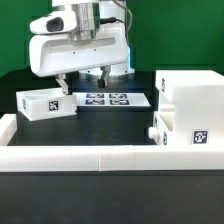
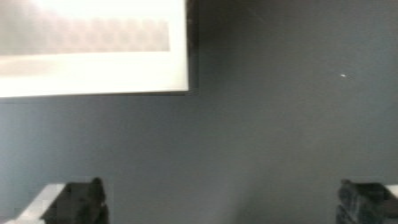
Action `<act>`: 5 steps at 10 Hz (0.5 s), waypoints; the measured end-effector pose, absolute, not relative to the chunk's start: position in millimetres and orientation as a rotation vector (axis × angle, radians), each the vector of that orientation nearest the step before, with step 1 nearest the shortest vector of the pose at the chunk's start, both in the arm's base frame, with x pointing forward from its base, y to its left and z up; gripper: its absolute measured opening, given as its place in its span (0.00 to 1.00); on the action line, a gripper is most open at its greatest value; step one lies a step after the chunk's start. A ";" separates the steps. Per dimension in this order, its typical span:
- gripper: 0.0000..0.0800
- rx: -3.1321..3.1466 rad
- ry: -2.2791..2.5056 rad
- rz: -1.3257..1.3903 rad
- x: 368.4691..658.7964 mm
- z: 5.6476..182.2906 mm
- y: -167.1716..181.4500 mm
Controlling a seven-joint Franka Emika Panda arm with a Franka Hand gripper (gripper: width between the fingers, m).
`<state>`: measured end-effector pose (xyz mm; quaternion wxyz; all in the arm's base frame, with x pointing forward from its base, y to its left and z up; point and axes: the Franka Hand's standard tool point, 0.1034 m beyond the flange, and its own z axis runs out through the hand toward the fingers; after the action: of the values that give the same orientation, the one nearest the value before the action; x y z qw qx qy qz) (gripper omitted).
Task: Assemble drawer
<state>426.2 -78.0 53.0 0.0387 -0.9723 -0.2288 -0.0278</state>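
The large white drawer case [image 1: 192, 100] stands at the exterior view's right, with a tag on its front. A smaller white box tray [image 1: 163, 126] sits against its lower left side. A second small tray [image 1: 45, 103] with a tag lies at the left. My gripper [image 1: 83, 82] hangs open above the table between that tray and the marker board, holding nothing. In the wrist view the gripper [image 2: 221, 205] is wide open over bare dark table, and a white part [image 2: 89, 45], probably the left tray, lies beyond the fingers [image 2: 71, 202].
The marker board [image 1: 110, 99] lies flat in the middle behind the gripper. A low white wall strip [image 1: 100, 155] runs along the front, and another strip [image 1: 5, 125] runs along the left edge.
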 end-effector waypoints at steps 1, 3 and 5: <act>0.81 -2.986 -0.718 -0.073 414.1 53.3 -87.7; 0.81 -3.012 -0.715 -0.088 393.3 51.1 -96.5; 0.81 -3.017 -0.723 -0.078 374.7 41.7 -108.6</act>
<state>374.7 -108.6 41.7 0.0193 -0.9720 -0.2330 -0.0253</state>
